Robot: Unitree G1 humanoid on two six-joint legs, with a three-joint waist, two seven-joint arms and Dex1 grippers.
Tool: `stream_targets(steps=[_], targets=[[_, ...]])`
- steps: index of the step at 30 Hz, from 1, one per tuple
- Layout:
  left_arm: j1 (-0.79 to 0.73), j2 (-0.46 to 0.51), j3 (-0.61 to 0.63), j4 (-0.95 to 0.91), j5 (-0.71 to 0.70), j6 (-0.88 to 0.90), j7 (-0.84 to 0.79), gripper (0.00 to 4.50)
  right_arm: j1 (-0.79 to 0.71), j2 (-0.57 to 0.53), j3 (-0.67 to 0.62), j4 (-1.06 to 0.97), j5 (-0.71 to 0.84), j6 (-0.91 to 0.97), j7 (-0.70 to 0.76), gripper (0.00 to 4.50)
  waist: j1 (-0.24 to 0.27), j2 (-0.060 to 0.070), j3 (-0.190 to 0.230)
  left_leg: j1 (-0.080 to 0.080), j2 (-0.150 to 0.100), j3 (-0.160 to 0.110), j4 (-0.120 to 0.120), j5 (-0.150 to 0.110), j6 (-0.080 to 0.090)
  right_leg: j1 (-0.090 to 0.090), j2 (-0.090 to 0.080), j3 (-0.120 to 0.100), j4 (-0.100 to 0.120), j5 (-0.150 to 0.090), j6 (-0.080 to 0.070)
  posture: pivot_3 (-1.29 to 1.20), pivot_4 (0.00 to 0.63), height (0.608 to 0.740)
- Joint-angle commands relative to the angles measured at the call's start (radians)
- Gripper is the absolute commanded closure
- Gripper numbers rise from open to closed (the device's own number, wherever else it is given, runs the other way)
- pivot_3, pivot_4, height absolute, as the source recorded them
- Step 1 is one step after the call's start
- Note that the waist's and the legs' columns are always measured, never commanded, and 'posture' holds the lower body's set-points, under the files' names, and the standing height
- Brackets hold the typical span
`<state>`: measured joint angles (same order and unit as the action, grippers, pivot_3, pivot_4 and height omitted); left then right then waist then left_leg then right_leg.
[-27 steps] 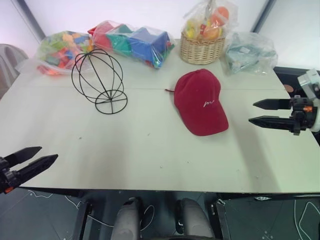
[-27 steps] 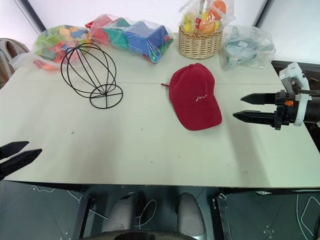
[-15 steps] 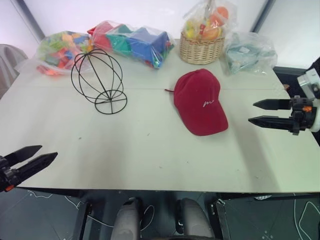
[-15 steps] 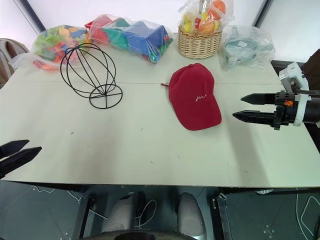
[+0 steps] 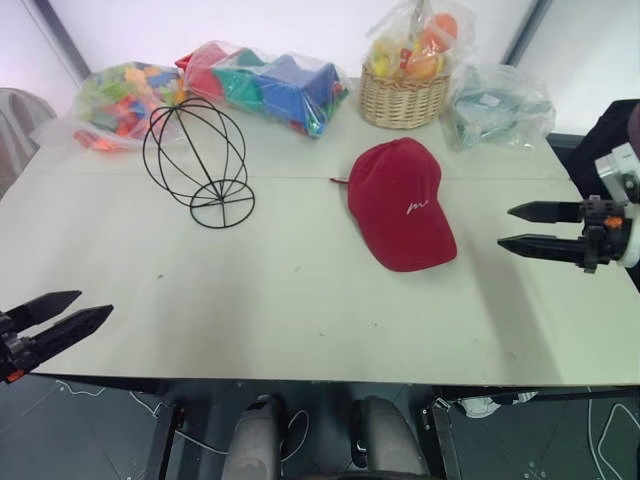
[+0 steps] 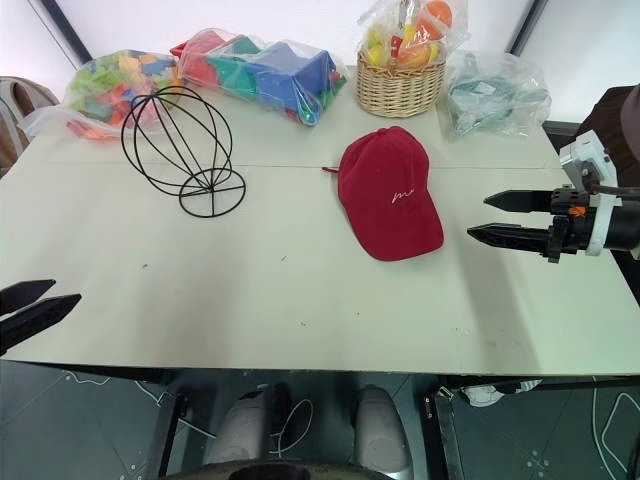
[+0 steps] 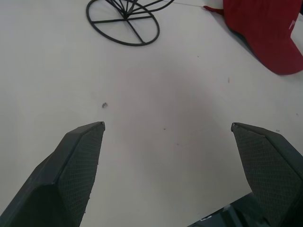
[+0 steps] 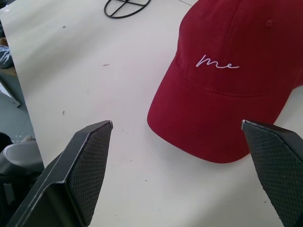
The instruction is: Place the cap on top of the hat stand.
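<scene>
I see the cap (image 5: 401, 204) lying flat on the table (image 5: 300, 300), left of my right gripper (image 5: 518, 226), apart from its spread fingers; the stand (image 5: 197, 161) sits far left, my left gripper (image 5: 75, 307) open too.

on the table (image 5: 300, 300) the cap (image 5: 402, 203) lies right of centre; the hat stand (image 5: 197, 162) stands at its nine o'clock, well apart; a basket (image 5: 403, 96) sits at twelve, behind the cap.
</scene>
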<state>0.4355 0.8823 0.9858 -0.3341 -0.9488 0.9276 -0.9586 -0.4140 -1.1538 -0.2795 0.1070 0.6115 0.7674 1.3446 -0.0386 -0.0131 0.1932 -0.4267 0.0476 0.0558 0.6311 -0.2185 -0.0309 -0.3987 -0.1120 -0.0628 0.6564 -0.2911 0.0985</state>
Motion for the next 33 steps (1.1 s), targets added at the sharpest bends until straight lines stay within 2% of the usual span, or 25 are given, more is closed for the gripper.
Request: stream_targets(steps=[1,7,11,15,18,21,24,27,31,33], targets=[[-0.004,0.019,0.036,0.0,0.005,-0.02,-0.007,0.0,-0.027,-0.001,-0.008,0.01,0.001,-0.031,0.01,0.04,0.0,0.0,0.0,0.0,0.0,0.0,0.0,0.0,0.0,0.0,0.0,0.0,0.0,0.0,0.0,0.0,0.15,0.74],[-0.035,0.075,0.037,0.038,0.065,-0.069,-0.023,0.0,-0.055,0.02,0.009,0.059,-0.037,-0.095,-0.021,0.04,0.0,0.0,0.0,0.0,0.0,0.0,0.0,0.0,0.0,0.0,0.0,0.0,0.0,0.0,0.0,0.0,0.15,0.74],[-0.172,0.202,-0.007,0.101,0.063,-0.082,-0.062,0.0,-0.09,0.033,0.027,0.096,-0.059,-0.13,-0.026,0.04,0.004,0.0,0.0,0.0,0.0,0.0,0.0,0.0,0.0,0.0,0.0,0.0,0.0,0.0,0.0,0.0,0.15,0.74],[-0.34,0.286,-0.143,0.114,0.037,-0.082,-0.099,0.0,-0.092,0.042,0.037,0.108,-0.084,-0.17,-0.033,0.04,0.007,0.0,0.0,-0.001,-0.001,0.001,0.0,0.0,0.0,0.0,0.0,0.0,-0.001,0.0,0.0,0.0,0.15,0.74],[-0.451,0.315,-0.274,0.101,0.028,-0.088,-0.127,0.0,-0.095,0.068,0.039,0.126,-0.139,-0.26,-0.094,0.04,0.008,0.0,0.0,0.0,0.0,0.001,-0.001,0.0,0.0,0.0,0.001,0.001,-0.001,0.0,0.001,0.0,0.15,0.74],[-0.548,0.315,-0.362,0.072,-0.016,-0.057,-0.144,0.0,-0.114,0.094,0.049,0.162,-0.254,-0.462,-0.191,0.04,0.004,0.0,0.0,0.0,0.0,0.001,0.0,0.0,0.0,-0.001,0.002,0.001,0.0,0.0,0.001,0.0,0.15,0.74],[-0.626,0.332,-0.433,0.068,-0.02,-0.047,-0.164,0.0,-0.043,0.104,0.072,0.146,-0.394,-0.746,-0.262,0.04,0.003,0.0,0.0,0.0,0.0,0.002,0.0,0.0,0.0,-0.001,0.002,0.002,0.001,0.0,0.001,0.0,0.15,0.74],[-0.698,0.338,-0.49,0.098,-0.013,-0.039,-0.18,0.0,0.063,0.102,0.075,0.077,-0.448,-0.932,-0.249,0.04,0.006,0.0,0.0,0.0,0.001,0.002,0.0,0.0,0.0,-0.001,0.003,0.002,0.001,0.0,0.001,0.0,0.15,0.74],[-0.8,0.332,-0.591,0.169,0.033,-0.05,-0.198,0.0,0.114,0.087,0.1,0.146,-0.601,-1.301,-0.33,0.04,0.005,0.0,0.0,0.0,0.001,0.003,0.001,0.0,0.0,-0.001,0.004,0.004,0.001,0.001,0.002,0.0,0.15,0.74],[-0.838,0.322,-0.621,0.194,0.039,-0.044,-0.201,0.0,0.12,0.076,0.14,0.225,-0.725,-1.51,-0.402,0.04,0.003,0.0,0.0,0.001,0.001,0.003,0.002,0.0,0.0,0.0,0.004,0.004,0.002,0.001,0.002,0.0,0.15,0.74]])
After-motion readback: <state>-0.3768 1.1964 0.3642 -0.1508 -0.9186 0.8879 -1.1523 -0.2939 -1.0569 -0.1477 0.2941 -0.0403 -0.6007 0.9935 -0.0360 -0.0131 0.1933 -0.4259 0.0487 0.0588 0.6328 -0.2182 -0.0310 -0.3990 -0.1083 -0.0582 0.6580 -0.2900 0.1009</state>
